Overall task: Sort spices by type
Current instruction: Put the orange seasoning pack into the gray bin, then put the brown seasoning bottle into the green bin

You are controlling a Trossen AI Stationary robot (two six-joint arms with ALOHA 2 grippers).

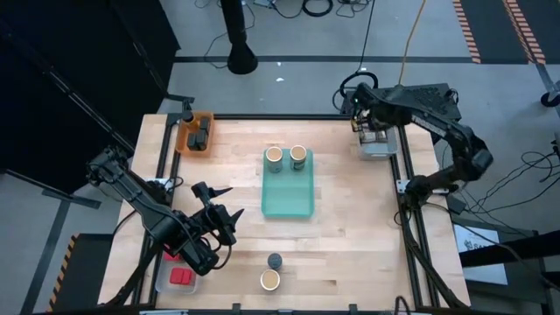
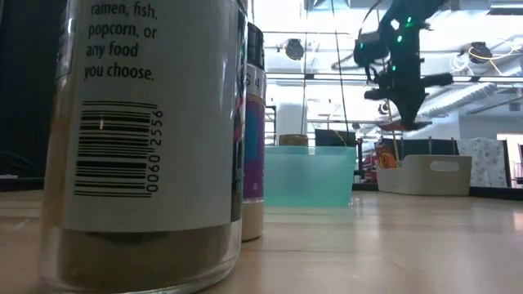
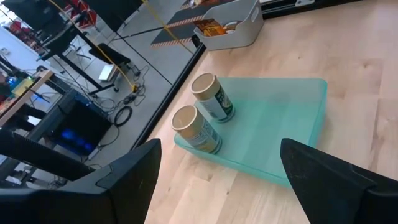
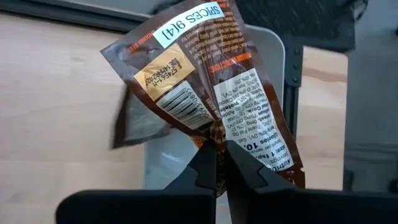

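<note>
A dark brown packet (image 4: 211, 87), labelled "SPICES 9(4)", hangs pinched between the fingers of the right gripper (image 4: 219, 163), which are clenched on its lower edge. It is held above the pale bin (image 1: 378, 144) at the table's far right corner; more packets lie in that bin (image 3: 214, 28).

Two tan jars (image 1: 275, 158) (image 1: 298, 157) stand side by side at the far end of the teal tray (image 1: 289, 201) in the middle of the table. Another tan jar (image 1: 269, 280) stands close to the near edge, with a small black jar (image 1: 275, 261) just beside it on the far side. In the low view the near jar (image 2: 147, 139) fills the left of the picture, the tray (image 2: 310, 175) behind it.

At the far left corner an orange bin (image 1: 185, 136) holds dark jars (image 1: 199, 137). At the near left corner a red box (image 1: 181, 277) lies in a clear tray (image 1: 166, 282).

The left gripper (image 1: 224, 203) hovers over the table's near left part, left of the teal tray, fingers spread apart and holding nothing.
</note>
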